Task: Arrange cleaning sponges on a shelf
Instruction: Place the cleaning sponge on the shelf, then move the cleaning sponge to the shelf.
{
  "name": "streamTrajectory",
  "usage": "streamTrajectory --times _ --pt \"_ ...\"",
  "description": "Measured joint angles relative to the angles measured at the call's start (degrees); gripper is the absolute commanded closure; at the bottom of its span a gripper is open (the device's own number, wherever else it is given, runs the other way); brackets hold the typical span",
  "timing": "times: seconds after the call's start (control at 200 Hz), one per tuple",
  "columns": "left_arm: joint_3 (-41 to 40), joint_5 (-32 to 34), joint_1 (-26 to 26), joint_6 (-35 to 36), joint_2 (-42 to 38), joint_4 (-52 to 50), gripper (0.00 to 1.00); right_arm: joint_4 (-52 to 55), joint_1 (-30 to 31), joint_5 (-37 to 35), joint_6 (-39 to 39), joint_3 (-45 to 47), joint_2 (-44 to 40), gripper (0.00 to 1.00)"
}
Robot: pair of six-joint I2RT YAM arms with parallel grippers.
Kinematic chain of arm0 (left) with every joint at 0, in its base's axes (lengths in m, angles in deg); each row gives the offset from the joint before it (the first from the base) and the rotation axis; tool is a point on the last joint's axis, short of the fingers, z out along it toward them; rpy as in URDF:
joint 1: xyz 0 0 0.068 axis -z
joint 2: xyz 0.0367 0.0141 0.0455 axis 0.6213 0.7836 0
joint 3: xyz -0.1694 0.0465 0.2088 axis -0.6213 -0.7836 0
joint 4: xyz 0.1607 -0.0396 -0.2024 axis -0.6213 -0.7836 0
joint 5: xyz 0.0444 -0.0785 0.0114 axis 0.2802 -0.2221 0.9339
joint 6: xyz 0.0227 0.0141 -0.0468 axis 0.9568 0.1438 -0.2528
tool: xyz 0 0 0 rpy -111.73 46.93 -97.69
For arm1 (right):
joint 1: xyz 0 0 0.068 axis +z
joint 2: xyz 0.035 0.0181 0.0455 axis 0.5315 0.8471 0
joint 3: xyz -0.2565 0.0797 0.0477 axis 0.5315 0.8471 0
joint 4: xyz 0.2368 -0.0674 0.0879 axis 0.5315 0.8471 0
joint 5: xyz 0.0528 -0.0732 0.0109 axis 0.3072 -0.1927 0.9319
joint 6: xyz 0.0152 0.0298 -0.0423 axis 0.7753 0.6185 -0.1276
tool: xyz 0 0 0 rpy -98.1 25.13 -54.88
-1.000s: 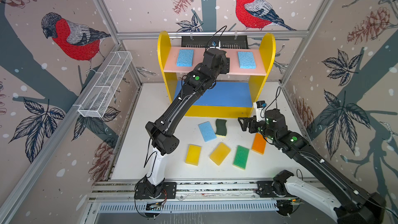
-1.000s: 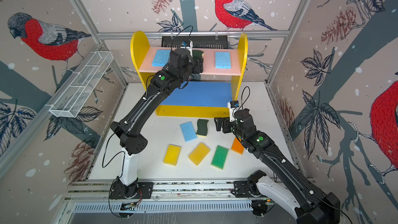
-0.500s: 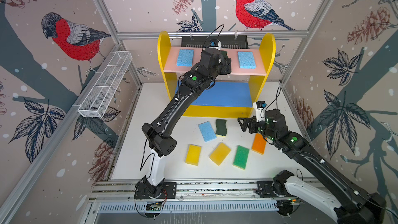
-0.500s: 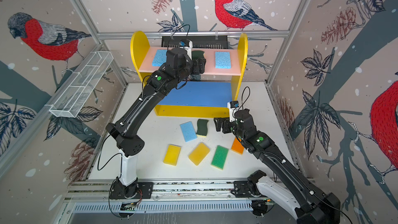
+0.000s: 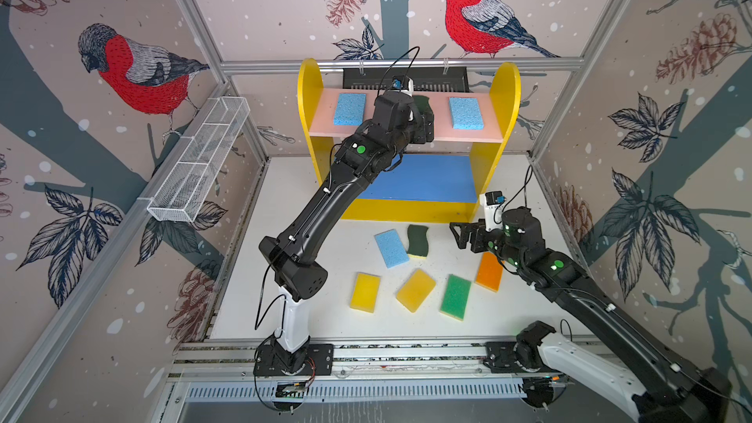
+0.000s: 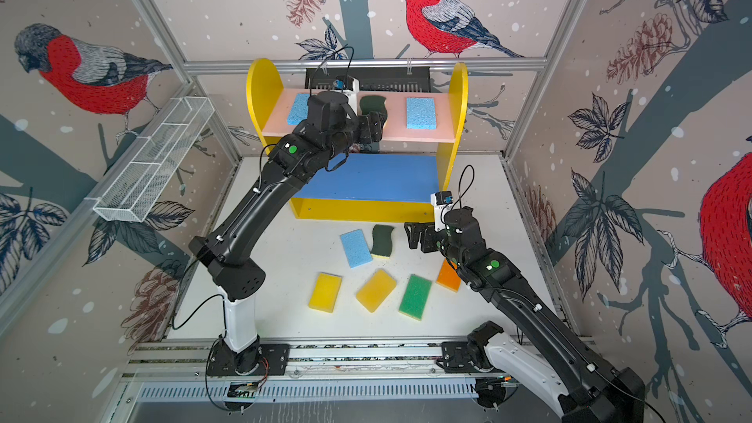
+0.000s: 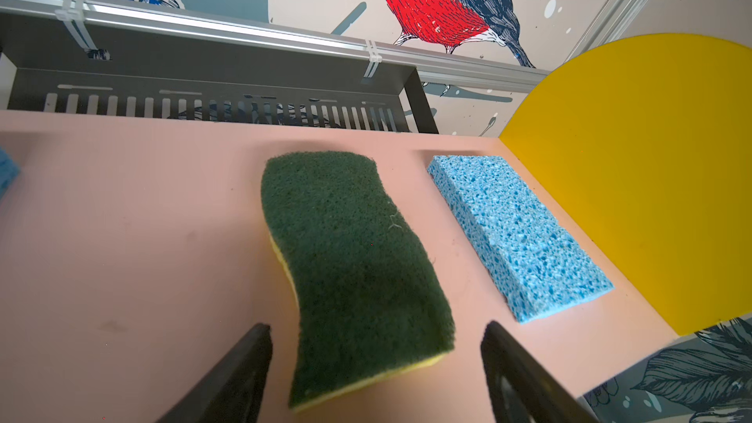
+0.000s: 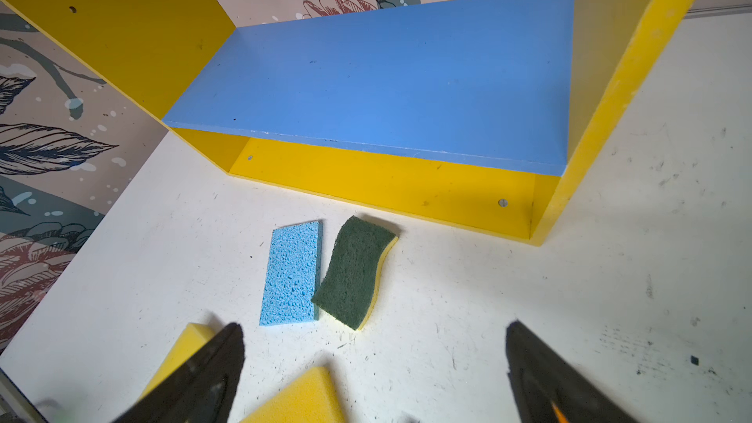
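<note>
The shelf (image 5: 504,87) stands at the back. On its pink top board (image 5: 460,137) lie two light blue sponges (image 5: 349,109) (image 5: 466,113) with a dark-green wavy sponge (image 7: 350,258) flat between them. My left gripper (image 7: 376,327) is open at that sponge's near end, a finger on each side and neither touching it. On the table lie a light blue sponge (image 5: 391,248), a dark-green one (image 5: 418,241), two yellow ones (image 5: 365,292) (image 5: 416,289), a green one (image 5: 455,297) and an orange one (image 5: 489,271). My right gripper (image 5: 457,233) hovers open and holds nothing, just right of the dark-green table sponge.
The blue middle board (image 5: 427,179) carries nothing. A long white wire basket (image 5: 199,160) hangs on the left wall. A black slotted tray (image 5: 407,77) is fixed behind the shelf. Printed walls close in both sides, and a metal rail (image 5: 366,354) runs along the front.
My left gripper has opened and let go of the dark-green sponge, which now rests on the pink board; the left arm has drawn back slightly. The right arm has not moved.
</note>
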Motion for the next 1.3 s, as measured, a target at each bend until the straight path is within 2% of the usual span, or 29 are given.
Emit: streamTrajectory --times 0.545,1.071,1.301 --pt "-0.6 0.6 1.6 3.6 0.2 -1.7 0.12 0.0 0.0 0.0 1.1 -0.1 -0.3 0.0" --pt "4.9 11.8 3.8 5.4 5.3 -2.2 0.12 0.0 0.1 0.0 1.2 0.0 -0.4 0.0" --pt "5.3 14.3 3.9 5.9 6.0 -1.5 0.19 0.1 0.1 -0.1 1.2 0.2 -0.5 0.0"
